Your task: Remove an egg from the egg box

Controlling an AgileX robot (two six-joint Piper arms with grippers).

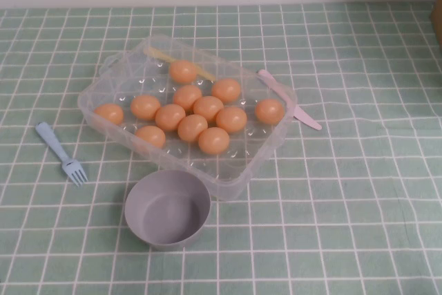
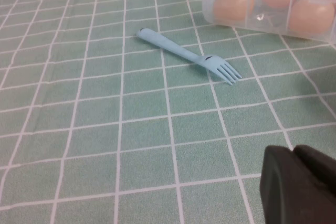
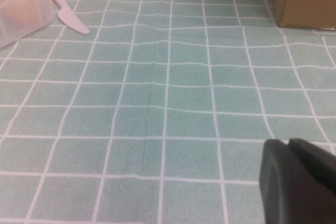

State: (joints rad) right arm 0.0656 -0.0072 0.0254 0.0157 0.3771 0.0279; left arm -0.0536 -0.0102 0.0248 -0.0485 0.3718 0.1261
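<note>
Twelve smooth orange-tan eggs, the egg [image 1: 214, 141] nearest my side among them, sit untouched in the clear plastic egg box [image 1: 255, 164] on the green-checked bench [image 1: 345, 205]. My left claw [image 2: 302, 187] and right claw [image 3: 299, 182] hover low and apart from it, both shut on nothing; nothing lifted yet.

Orange-tan eggs [image 1: 193, 127] fill a clear egg box [image 1: 238, 170] on green white-gridded cloth [image 1: 345, 205], beside a grey bowl [image 1: 168, 208].

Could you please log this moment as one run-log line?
eggs in box | bowl empty | left end effector near fork | right end effector parked
</note>
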